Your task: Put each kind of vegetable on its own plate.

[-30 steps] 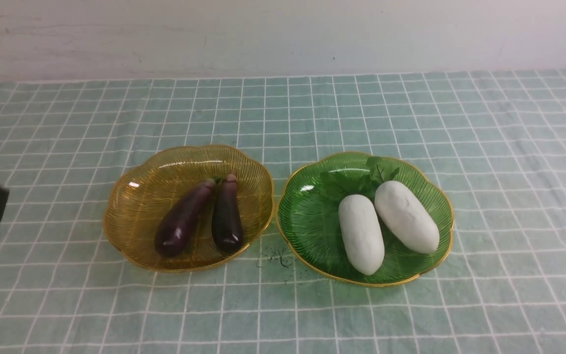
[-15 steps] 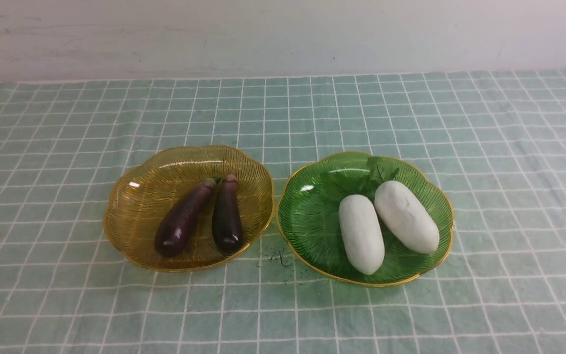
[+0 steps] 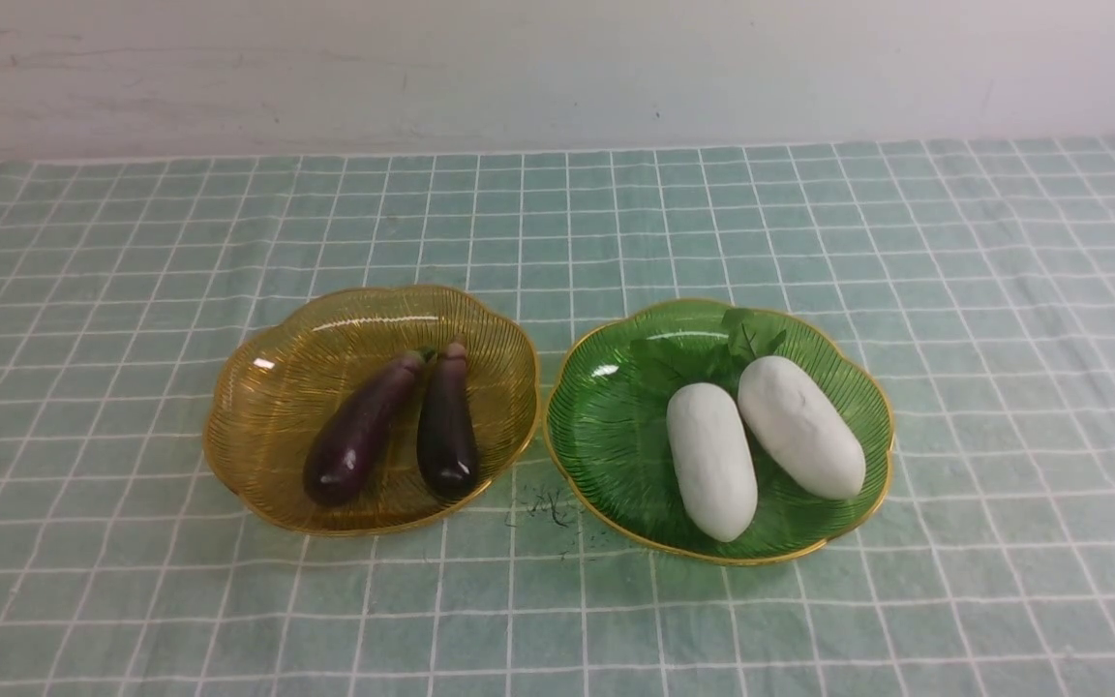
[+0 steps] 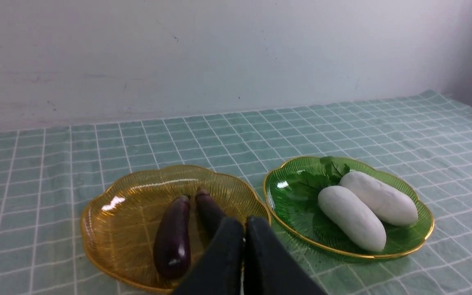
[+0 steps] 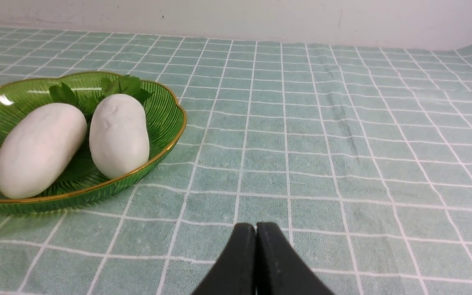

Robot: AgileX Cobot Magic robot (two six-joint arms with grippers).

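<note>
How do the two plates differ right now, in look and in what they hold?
The yellow plate is amber and holds two purple eggplants; the green plate holds two white radishes. The yellow plate sits to the robot's left, the green to its right. Both are ribbed, scalloped and similar in size.

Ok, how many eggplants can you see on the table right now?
2. Both lie side by side in the amber plate: the left eggplant slants, the right eggplant lies nearly straight, stems pointing toward the wall. None seems hidden.
</note>
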